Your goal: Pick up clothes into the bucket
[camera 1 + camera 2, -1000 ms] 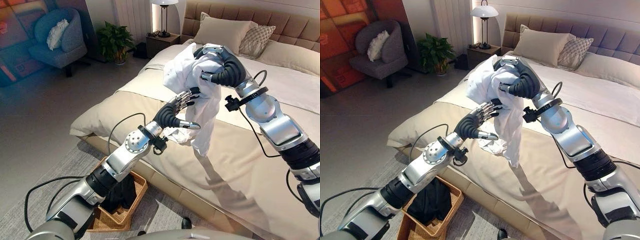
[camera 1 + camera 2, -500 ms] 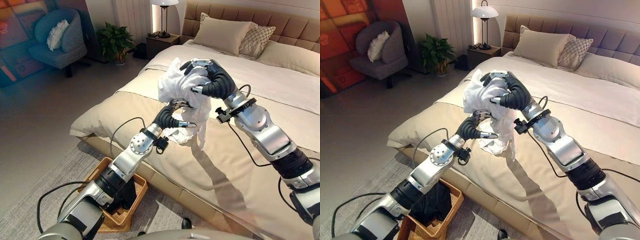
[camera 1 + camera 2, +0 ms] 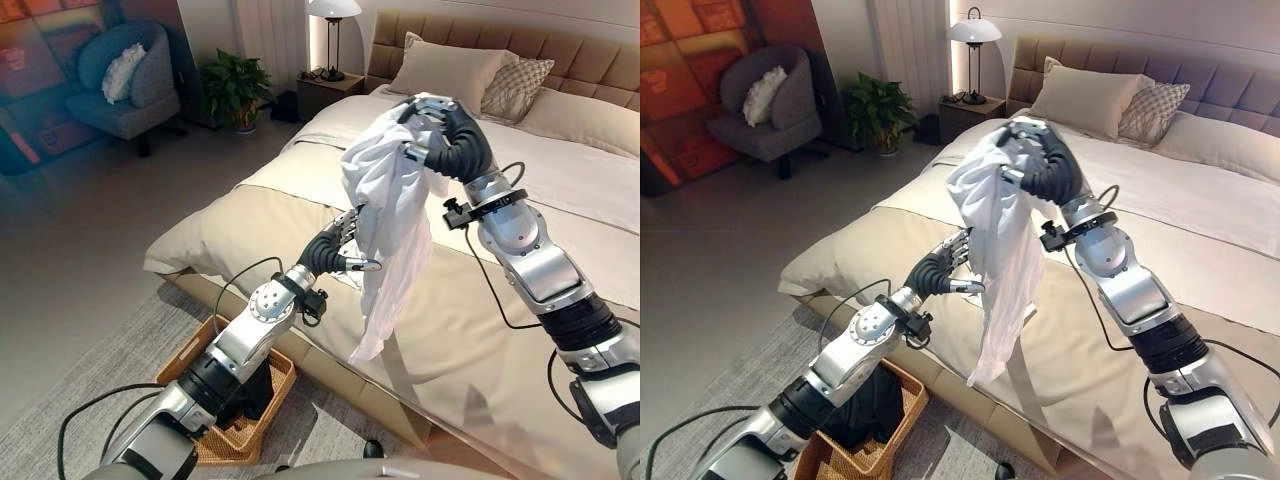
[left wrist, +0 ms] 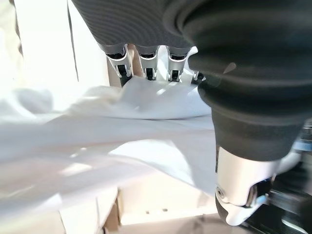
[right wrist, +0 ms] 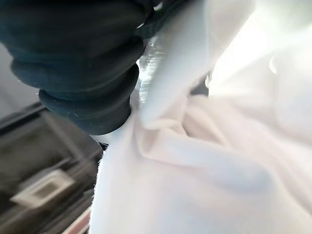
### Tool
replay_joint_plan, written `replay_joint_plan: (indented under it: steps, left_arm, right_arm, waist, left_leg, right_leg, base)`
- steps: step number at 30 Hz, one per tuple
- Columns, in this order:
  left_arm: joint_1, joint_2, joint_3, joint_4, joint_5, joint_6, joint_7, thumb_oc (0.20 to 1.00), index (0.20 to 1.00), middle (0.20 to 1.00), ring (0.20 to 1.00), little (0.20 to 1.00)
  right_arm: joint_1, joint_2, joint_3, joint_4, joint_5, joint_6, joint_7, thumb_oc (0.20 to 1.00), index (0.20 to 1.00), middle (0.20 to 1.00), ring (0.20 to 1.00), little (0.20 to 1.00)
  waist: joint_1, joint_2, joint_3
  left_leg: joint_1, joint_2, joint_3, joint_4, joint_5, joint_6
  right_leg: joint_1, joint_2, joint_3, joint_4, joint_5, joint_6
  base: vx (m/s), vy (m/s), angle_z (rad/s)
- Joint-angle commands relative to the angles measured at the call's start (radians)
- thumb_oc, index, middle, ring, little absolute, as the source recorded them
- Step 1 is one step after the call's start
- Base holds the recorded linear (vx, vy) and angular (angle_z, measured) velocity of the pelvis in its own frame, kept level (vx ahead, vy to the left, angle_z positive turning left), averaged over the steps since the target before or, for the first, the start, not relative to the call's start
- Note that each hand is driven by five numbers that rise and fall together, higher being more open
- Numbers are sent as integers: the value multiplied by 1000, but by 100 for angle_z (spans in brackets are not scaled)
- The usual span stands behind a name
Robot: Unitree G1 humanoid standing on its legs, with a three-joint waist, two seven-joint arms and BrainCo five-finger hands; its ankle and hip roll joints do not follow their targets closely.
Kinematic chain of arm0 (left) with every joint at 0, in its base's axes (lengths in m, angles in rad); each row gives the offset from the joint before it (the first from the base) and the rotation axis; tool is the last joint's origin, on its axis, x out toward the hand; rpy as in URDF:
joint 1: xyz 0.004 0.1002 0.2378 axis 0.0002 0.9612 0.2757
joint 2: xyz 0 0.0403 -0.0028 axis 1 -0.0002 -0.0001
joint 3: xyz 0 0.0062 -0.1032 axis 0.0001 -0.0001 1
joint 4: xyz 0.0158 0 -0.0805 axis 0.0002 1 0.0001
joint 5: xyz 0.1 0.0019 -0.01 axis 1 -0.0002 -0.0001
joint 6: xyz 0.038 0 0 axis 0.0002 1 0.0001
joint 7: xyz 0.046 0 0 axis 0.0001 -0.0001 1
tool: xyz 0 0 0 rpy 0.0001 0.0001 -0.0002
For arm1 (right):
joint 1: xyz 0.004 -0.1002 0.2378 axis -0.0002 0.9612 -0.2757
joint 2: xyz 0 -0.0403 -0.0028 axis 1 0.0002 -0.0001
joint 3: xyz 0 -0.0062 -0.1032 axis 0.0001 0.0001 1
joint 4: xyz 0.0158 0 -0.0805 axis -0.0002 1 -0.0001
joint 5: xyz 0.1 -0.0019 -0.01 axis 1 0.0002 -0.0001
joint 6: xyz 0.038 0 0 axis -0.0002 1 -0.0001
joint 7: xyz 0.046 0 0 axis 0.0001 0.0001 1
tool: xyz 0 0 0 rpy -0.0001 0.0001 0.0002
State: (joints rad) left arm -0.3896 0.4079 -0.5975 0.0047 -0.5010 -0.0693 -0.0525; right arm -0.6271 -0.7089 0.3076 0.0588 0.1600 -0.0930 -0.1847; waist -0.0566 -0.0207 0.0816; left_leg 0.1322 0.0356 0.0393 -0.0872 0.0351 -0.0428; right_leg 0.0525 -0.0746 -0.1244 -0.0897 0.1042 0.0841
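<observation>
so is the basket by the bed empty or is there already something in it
Not empty. The wicker basket on the floor beside the bed already holds a dark garment; the white garment hangs from the right hand.

A white shirt (image 3: pixel 388 205) is hanging over a beige bed (image 3: pixel 480 340). A tan wicker basket (image 3: pixel 262 400) is holding black clothes (image 3: pixel 252 392). A checked pillow (image 3: pixel 516 87) is lying beside a plain beige pillow (image 3: pixel 448 72).

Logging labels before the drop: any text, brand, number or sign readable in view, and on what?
None readable.
White garment held in the right hand: no print visible.
Wicker basket on the floor: no label.
Orange wall panels: too blurred to tell.
</observation>
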Motion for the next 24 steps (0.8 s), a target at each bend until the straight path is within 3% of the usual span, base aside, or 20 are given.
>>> replay_joint_plan:
  steps: [1,9,13,17,24]
  left_arm:
    - [-42,15,-51,-75,-74,-33,-39,1000,1000,1000,1000,1000]
    - [-16,38,-14,-111,-28,-31,-26,1000,1000,1000,1000,1000]
    - [67,43,131,-125,192,-57,64,1000,1000,1000,1000,1000]
    - [130,11,206,-118,257,-70,124,1000,1000,1000,1000,1000]
    - [146,-35,239,-64,336,-64,187,1000,1000,1000,1000,1000]
  right_arm:
    - [-140,-18,-102,118,-85,-3,-126,200,200,200,200,200]
    - [-148,-36,-175,189,-168,7,-221,200,200,200,200,200]
    - [-76,-35,-250,124,-222,-7,-246,200,200,200,200,200]
    - [-25,-7,-279,53,-238,-19,-240,200,200,200,200,200]
    - [20,37,-272,-55,-205,-47,-194,200,200,200,200,200]
  waist:
    - [19,-48,-40]
    - [27,-48,-33]
    - [38,-55,-27]
    - [43,-63,-27]
    - [38,-66,-30]
  left_leg:
    - [-20,-27,-56,73,-83,15]
    - [-28,-31,-69,74,-79,15]
    - [-33,-30,-77,73,-78,17]
    - [-35,-27,-77,72,-78,18]
    - [-35,-26,-68,71,-79,21]
  right_leg:
    - [30,-67,-58,97,-79,60]
    - [29,-69,-70,99,-79,58]
    - [26,-67,-74,96,-80,57]
    - [22,-67,-67,94,-77,56]
    - [16,-62,-49,90,-74,56]
  base:
    - [-8,4,12]
    - [-21,6,8]
    - [-4,-3,2]
    - [-3,-11,2]
    - [1,-3,0]
